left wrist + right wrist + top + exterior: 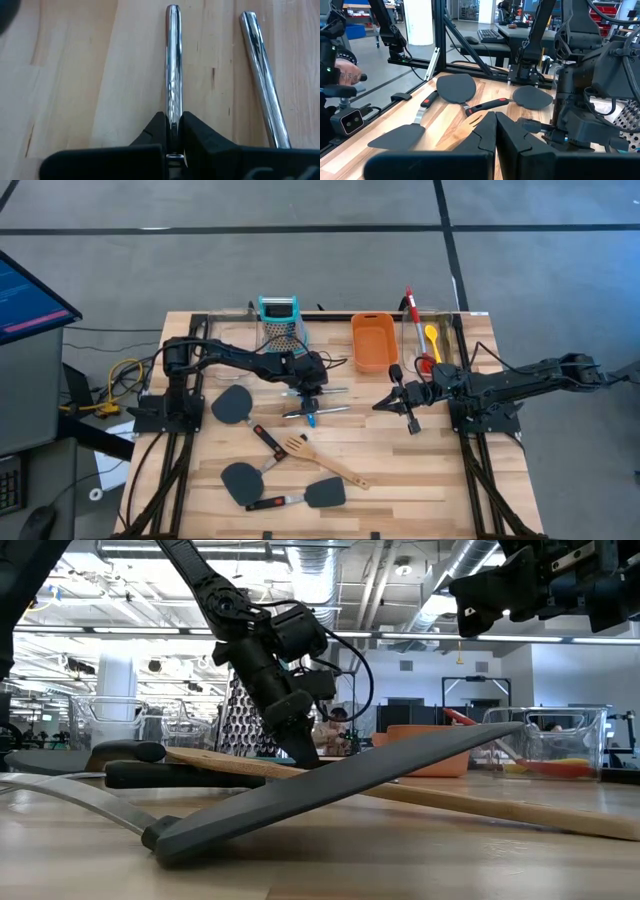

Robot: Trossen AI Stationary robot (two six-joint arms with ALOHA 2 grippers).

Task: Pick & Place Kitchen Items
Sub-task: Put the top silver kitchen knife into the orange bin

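- Clamping my left gripper (174, 142) on one arm of the silver tongs (173, 65) — my left wrist view shows the fingers pinched tight on the chrome bar, the second arm lying free just beside it on the wood.
- From above, those tongs (315, 402) lie mid-table, in front of the grater (280, 323), and my left gripper (309, 388) sits right on them.
- The low view hides the tongs behind a black spatula (340, 785) leaning across the foreground.
- My right gripper (407, 402) hangs clenched and empty near the orange tub (372, 340).
- My right wrist view catches three black spatulas (457, 87) on the table.
- The high view shows the wooden turner (325, 460), plus the yellow spoon (432, 338) in the clear bin (455, 330).
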